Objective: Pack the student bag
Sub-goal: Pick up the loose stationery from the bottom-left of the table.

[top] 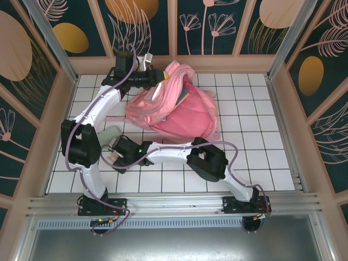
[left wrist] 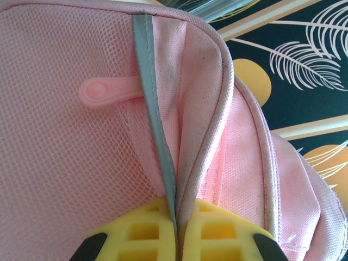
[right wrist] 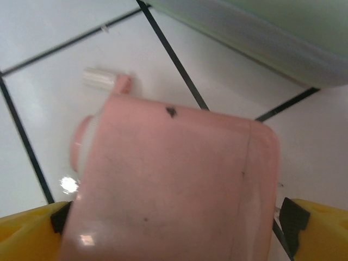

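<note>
Your student bag, a large soft pink fabric backpack, sits just toward 12 o'clock of the white tiled table's centre. At its 10 o'clock rim, your left gripper is pinched tight on the grey-trimmed edge. At the bag's 8 o'clock, your right gripper stands spread around a pale pink boxy thing with a crank-like handle, likely a pencil sharpener, with a gap on the thing's 3 o'clock side. A pink zip pull lies on the mesh.
</note>
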Action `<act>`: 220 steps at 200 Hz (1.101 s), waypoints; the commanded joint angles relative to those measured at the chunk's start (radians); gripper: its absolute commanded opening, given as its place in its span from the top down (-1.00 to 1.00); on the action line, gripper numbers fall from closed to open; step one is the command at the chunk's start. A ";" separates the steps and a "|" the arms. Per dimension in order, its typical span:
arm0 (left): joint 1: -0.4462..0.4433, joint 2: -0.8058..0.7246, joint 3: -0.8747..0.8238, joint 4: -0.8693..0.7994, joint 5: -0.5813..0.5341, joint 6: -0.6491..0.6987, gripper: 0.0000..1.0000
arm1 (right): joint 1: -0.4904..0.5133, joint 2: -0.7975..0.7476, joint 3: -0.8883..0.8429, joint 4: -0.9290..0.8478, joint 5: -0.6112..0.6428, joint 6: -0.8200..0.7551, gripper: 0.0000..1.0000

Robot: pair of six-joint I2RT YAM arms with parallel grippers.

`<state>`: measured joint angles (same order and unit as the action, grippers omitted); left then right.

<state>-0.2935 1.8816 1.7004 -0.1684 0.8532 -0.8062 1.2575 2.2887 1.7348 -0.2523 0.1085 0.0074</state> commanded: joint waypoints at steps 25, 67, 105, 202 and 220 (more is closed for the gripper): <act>0.010 -0.067 0.038 0.162 0.067 -0.030 1.00 | -0.012 0.024 0.052 -0.054 0.011 0.028 -0.67; 0.010 -0.066 0.039 0.167 0.066 -0.034 1.00 | -0.011 -0.034 0.002 -0.008 -0.010 0.033 -0.35; 0.010 -0.066 0.041 0.170 0.064 -0.045 1.00 | -0.011 -0.158 -0.121 0.060 0.008 0.043 -0.12; 0.010 -0.057 0.082 0.147 0.060 -0.050 1.00 | -0.012 -0.732 -0.720 0.275 0.201 0.157 -0.08; 0.010 -0.054 0.087 0.144 0.061 -0.048 1.00 | -0.029 -0.883 -0.832 0.291 0.270 0.182 -0.08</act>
<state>-0.2932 1.8820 1.7020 -0.1612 0.8528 -0.8360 1.2491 1.5757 1.0080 -0.0483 0.2451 0.1337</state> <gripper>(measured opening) 0.059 0.645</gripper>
